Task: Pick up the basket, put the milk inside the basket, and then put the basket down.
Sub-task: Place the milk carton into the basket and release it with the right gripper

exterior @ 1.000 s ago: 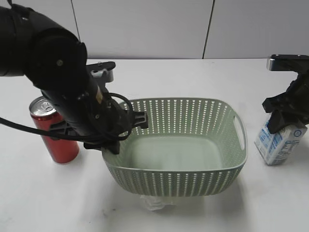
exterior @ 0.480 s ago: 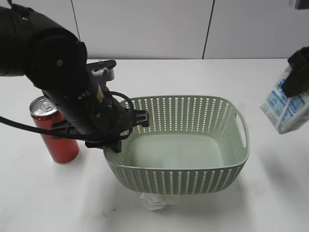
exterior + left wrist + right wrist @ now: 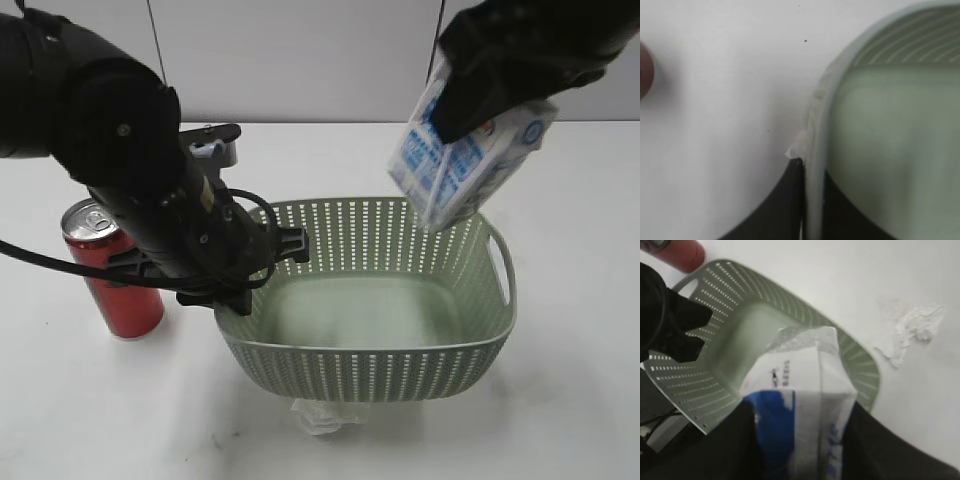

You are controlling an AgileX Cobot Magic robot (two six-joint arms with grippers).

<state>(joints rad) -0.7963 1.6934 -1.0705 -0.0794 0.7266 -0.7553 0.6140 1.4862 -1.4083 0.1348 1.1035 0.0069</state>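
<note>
The basket [image 3: 370, 300] is the landmark here. It hangs a little off the table [image 3: 100, 420], its left rim pinched between the jaws of the left gripper [image 3: 245, 285], which the left wrist view shows closed either side of the rim's edge. Its place has barely changed over the last second.

What has changed is the milk [image 3: 465, 160]. A second ago it stood on the table to the right of the basket with the right gripper [image 3: 490, 85] closing on its top; half a second ago it was in the air beyond the basket's right handle. Now it hangs tilted above the basket's right rear corner, clear of the rim, with the right jaws clamped on its upper part. In the right wrist view the carton points down at the basket's open floor.

So the pick is done and the carry is nearly over; lowering and release look to be next.

The red can [image 3: 110, 270] stands left of the basket, and a crumpled white scrap [image 3: 320, 418] lies under its front edge.
</note>
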